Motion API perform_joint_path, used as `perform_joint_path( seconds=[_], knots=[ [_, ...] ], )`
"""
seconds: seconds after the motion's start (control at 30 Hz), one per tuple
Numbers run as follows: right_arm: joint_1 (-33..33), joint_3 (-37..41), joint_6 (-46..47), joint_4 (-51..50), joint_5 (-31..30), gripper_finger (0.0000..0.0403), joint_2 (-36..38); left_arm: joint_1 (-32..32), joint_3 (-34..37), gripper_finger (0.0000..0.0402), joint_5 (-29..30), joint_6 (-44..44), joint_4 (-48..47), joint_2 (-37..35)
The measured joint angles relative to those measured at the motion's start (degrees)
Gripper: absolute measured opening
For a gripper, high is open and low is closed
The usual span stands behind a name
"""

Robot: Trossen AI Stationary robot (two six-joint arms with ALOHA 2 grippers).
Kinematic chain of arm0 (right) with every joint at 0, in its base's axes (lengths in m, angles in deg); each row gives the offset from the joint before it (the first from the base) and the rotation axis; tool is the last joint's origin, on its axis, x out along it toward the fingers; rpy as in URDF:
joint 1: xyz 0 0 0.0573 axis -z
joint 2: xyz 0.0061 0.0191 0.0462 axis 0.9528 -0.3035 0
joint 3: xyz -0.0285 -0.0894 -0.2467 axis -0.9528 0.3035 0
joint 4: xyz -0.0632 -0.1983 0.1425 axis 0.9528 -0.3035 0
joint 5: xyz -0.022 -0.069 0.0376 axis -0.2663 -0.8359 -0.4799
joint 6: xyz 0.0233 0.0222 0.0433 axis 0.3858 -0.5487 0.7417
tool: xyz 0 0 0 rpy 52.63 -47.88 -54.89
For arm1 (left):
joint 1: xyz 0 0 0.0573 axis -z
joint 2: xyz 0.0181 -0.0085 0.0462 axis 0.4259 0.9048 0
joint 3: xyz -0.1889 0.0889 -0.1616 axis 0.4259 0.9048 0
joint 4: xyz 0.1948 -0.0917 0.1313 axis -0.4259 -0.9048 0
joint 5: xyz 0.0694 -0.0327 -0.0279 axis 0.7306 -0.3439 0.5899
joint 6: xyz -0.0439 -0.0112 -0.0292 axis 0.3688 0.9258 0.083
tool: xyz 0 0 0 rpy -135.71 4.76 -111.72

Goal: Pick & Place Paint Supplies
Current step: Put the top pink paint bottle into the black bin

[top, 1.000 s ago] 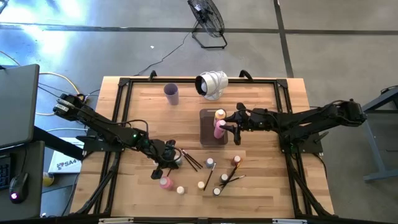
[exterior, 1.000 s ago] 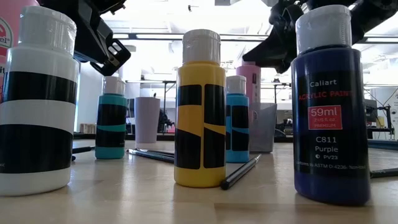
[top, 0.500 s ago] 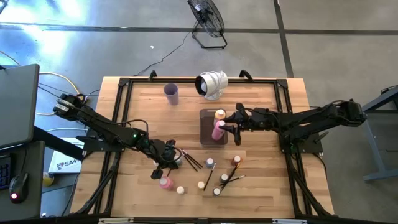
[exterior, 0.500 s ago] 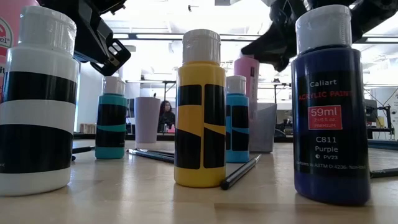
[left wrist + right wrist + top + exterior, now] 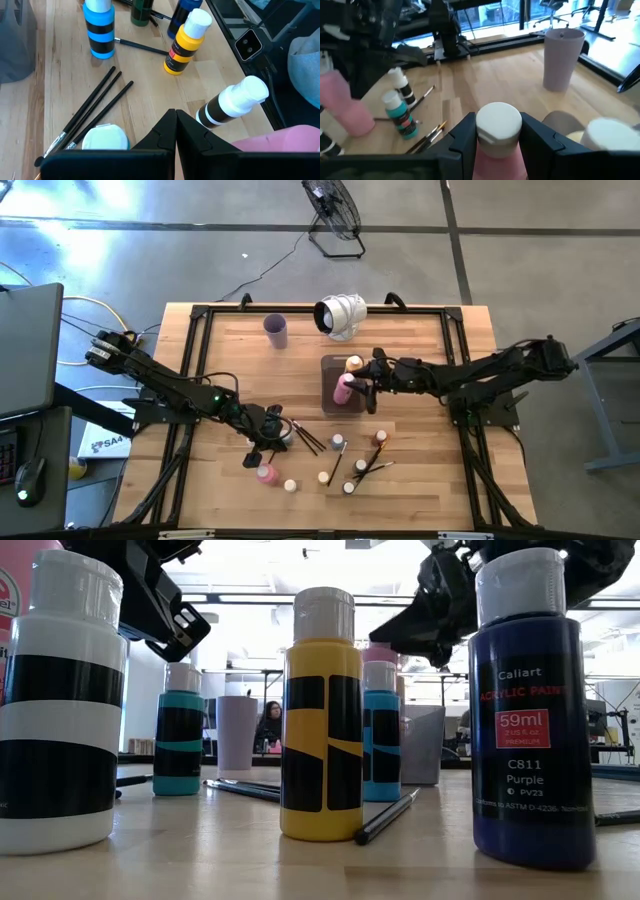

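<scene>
The purple paint bottle (image 5: pixel 527 720) in the low view reads "Caliart", "ACRYLIC PAINT", "59ml", "C811", "Purple" and "PV23" (its finer print is too small). A white box (image 5: pixel 98 442) beside the table shows "SA4".

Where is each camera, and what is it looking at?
High view: above the table, looking straight down; both arms show.
Low view: at table-top height, looking across past the yellow bottle; arms overhead.
Left wrist view: on the left arm, facing brushes and bottles; its shut jaws show.
Right wrist view: on the right arm, its jaws around the pink bottle.
Shared: the pink bottle and lilac cup in high and right wrist views.
</scene>
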Motion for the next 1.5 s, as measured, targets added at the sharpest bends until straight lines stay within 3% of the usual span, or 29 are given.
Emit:
perform_joint_path(
  seconds=[0.2, 0.43, 0.67, 1.23, 1.5],
  knots=[
    [-1.4, -4.9, -2.7, -0.7, -2.9, 0.0114, -2.6, 0.0, 0.0, 0.0006, 0.0, 0.0, -0.1, 0.0],
    [-1.6, -12.8, -4.3, -8.5, -7.5, 0.0114, -8.2, 0.0, 0.0, 0.0006, 0.0, 0.0, -0.2, 0.0],
    [-0.6, -15.0, -4.9, -8.1, -11.5, 0.0114, -10.8, 0.0, 0.0, 0.0006, 0.0, 0.0, -0.3, 0.0],
    [-0.6, -15.0, -2.2, -13.6, -9.8, 0.0115, -10.6, 0.0, 0.0, 0.0006, 0.0, 0.0, -0.3, 0.0],
    [-0.6, -15.0, -2.1, -13.2, -6.7, 0.0146, -10.5, 0.0, 0.0, 0.0006, 0.0, 0.0, -0.3, 0.0]
  ],
)
